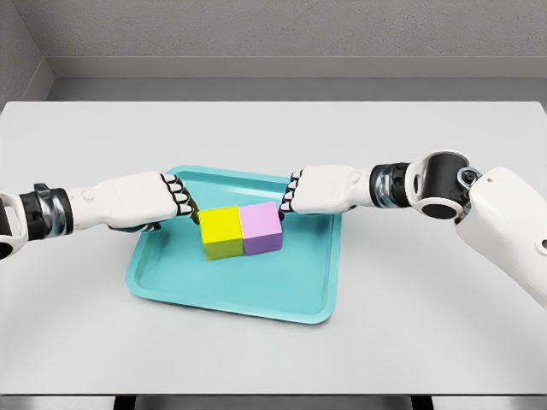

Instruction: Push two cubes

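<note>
A yellow cube (221,231) and a purple cube (261,228) stand side by side, faces touching, in the middle of a teal tray (171,286). My left hand (182,199) reaches in from the left, its curled fingers against the yellow cube's upper left edge. From the right comes my right hand (289,196), with curled fingers against the purple cube's upper right corner. Neither hand holds anything.
The tray lies on a white table (410,342) that runs to a grey back wall. My right forearm and elbow (479,205) hang over the table's right side.
</note>
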